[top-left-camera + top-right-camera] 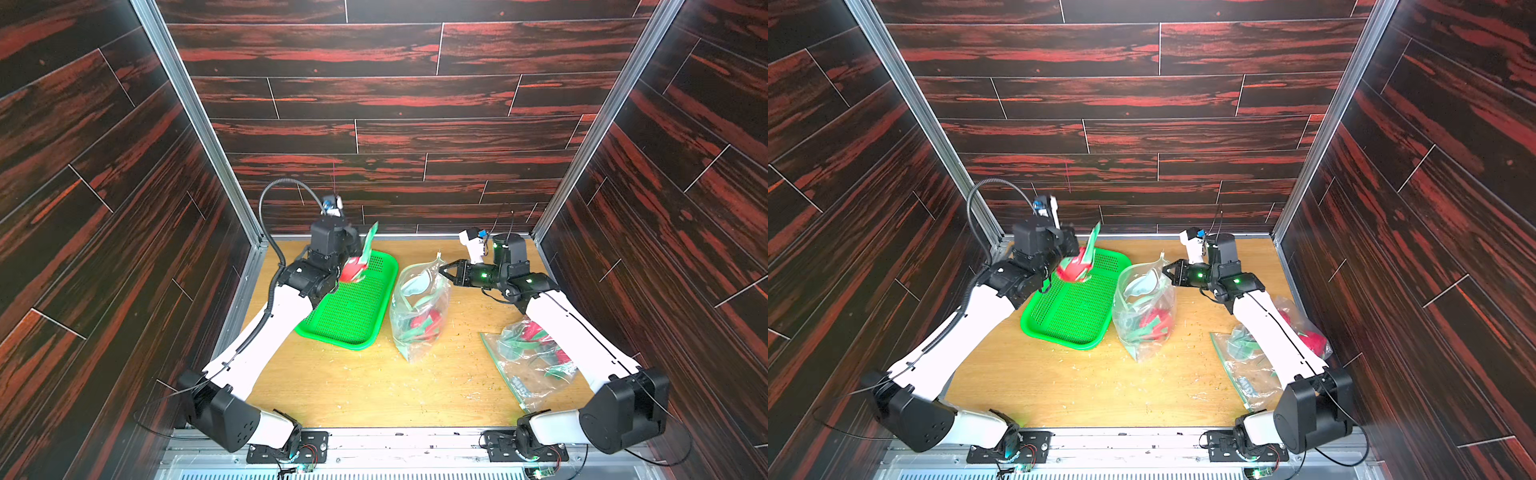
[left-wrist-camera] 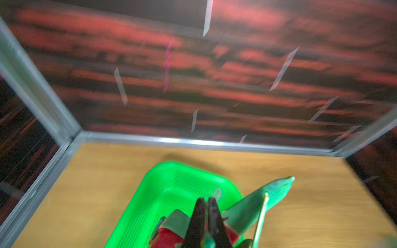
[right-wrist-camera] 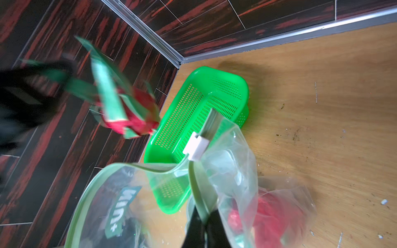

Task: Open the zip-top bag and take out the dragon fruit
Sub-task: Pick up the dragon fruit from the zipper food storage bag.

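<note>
One dragon fruit [image 1: 353, 269] is out of the bag and held above the green basket [image 1: 353, 316]. The left gripper [image 2: 207, 200] is closed tight on what looks like one of its green scales. The zip-top bag [image 1: 419, 307] is propped upright just beside the basket, its rim pinched by the closed right gripper [image 3: 204, 216] near the white slider [image 3: 196, 148]. Another fruit [image 1: 432, 322] can be seen inside. Probably best if the fruit is lowered right into the basket before it's let go, since a scale grip could swing or slip.
</note>
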Tool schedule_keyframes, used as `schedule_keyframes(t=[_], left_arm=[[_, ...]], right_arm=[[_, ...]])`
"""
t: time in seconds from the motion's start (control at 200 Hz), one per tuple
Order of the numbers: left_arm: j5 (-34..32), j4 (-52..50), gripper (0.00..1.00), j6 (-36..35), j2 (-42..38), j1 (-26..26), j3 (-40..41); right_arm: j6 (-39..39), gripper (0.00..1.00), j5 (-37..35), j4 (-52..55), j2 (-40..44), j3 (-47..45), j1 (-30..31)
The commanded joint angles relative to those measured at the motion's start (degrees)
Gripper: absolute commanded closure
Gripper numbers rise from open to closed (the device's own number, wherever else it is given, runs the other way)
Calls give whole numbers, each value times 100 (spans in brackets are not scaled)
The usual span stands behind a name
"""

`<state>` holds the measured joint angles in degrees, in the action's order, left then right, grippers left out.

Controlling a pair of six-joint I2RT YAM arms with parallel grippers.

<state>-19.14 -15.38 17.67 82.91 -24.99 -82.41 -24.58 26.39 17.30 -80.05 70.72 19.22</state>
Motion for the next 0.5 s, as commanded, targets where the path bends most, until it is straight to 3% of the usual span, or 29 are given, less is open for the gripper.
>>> schedule_keyframes(t=[0.0, 0.296, 0.496], left_arm=[[-110, 524, 100, 305, 34, 213, 295], [-165, 1058, 100, 755, 954, 690, 594], [80, 1185, 100, 1090, 1710, 955, 279]], right_arm=[[145, 100, 6, 166, 150, -49, 13], [146, 100, 58, 221, 268, -41, 20], [164, 100, 128, 251, 304, -23, 25]])
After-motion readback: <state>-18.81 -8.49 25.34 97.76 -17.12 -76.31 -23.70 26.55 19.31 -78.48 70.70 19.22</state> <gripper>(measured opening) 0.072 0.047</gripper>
